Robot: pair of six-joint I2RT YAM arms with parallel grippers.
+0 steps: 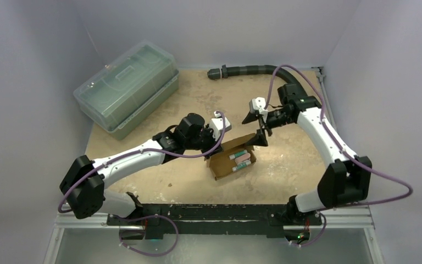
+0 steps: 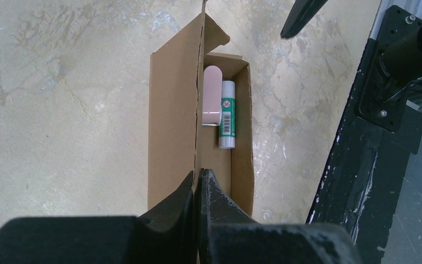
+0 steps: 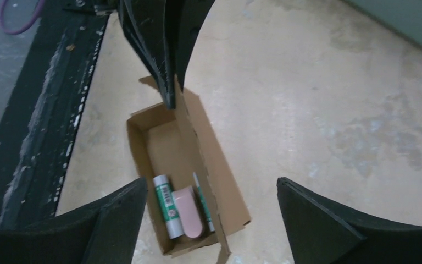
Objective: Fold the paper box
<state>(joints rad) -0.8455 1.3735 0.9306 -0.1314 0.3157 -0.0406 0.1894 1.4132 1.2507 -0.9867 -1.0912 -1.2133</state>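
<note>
Paper box [image 2: 242, 165], brown, flap [image 2: 173, 121] upright, left jaws pinching flap, right jaws apart

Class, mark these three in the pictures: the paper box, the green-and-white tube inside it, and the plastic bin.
paper box [image 2: 171, 126]: left wrist view, on its broad brown panel.
green-and-white tube [image 2: 227, 113]: left wrist view, on its label.
plastic bin [image 1: 125, 87]: top external view, on its lid.

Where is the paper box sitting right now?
Top view: the paper box lies on the table, centre-front, between the arms, well clear of the plastic bin at far left. The jaws of the left arm pinch its raised flap.
</note>
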